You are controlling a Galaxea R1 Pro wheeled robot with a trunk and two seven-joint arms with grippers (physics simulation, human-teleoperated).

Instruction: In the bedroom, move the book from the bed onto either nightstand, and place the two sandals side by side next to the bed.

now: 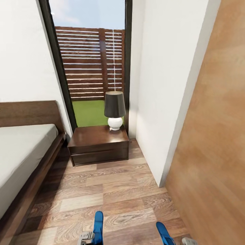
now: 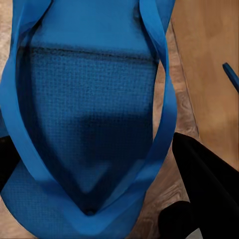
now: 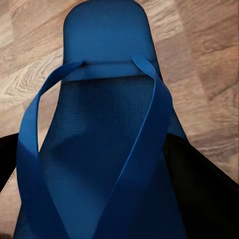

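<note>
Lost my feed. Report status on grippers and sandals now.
Left gripper shut on left sandal. Right gripper shut on right sandal. Both carried above plank floor, bed to left, nightstand with lamp ahead. Path open.

Bed left; nightstand with lamp ahead (window behind); two blue sandals bottom edge.

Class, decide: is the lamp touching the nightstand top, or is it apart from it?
Touching. In the head view the lamp stands with its white round base directly on the glossy top of the nightstand, near the back right corner, with no gap visible.
</note>
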